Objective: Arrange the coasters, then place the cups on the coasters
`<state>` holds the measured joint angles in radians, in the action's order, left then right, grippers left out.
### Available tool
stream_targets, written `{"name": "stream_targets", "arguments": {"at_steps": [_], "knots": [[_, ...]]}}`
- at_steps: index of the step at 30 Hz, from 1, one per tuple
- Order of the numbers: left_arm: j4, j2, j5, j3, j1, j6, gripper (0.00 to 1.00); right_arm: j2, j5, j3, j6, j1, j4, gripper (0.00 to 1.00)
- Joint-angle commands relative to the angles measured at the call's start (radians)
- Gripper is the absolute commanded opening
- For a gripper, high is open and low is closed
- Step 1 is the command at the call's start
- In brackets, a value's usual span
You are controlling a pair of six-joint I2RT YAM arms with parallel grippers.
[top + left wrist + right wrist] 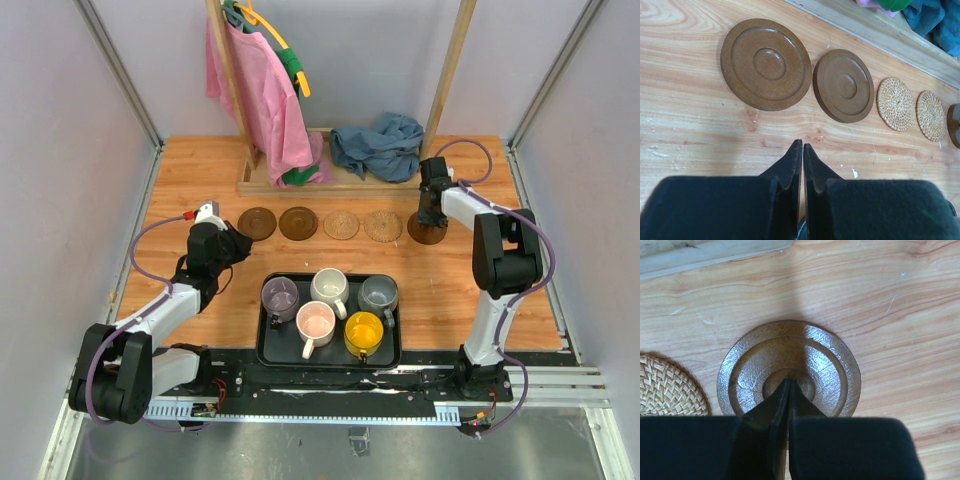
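Five coasters lie in a row on the wooden table: two dark brown [257, 222] [298, 223], two woven tan [341, 225] [383, 226] and a third dark brown one [427, 230] at the right end. My right gripper [432, 215] is shut, its tips [790, 381] resting on the centre of that last coaster [805, 347]. My left gripper [803, 144] is shut and empty, just in front of the leftmost coaster [765, 64]. Five cups stand in the black tray [262, 345]: purple-grey [280, 295], white [330, 287], grey-blue [378, 294], pink [315, 323], yellow [364, 332].
Behind the coasters stands a wooden rack base [300, 182] with a pink garment [265, 90] hanging from it and a crumpled blue cloth [378, 145] on it. Pale walls enclose the table on three sides.
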<state>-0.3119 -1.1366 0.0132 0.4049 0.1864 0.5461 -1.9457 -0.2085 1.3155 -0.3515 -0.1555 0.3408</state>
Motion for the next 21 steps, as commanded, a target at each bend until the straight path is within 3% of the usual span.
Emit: {"name": "stream_targets", "arguments": {"at_steps": [1, 21], "knots": [[-0.015, 0.012, 0.007, -0.006, -0.002, -0.011, 0.07, -0.043, 0.008, 0.026, 0.022, 0.014, 0.021, 0.01], [-0.022, -0.002, 0.011, -0.008, -0.002, -0.009, 0.07, -0.05, 0.015, 0.031, 0.024, 0.013, 0.024, 0.02]]}}
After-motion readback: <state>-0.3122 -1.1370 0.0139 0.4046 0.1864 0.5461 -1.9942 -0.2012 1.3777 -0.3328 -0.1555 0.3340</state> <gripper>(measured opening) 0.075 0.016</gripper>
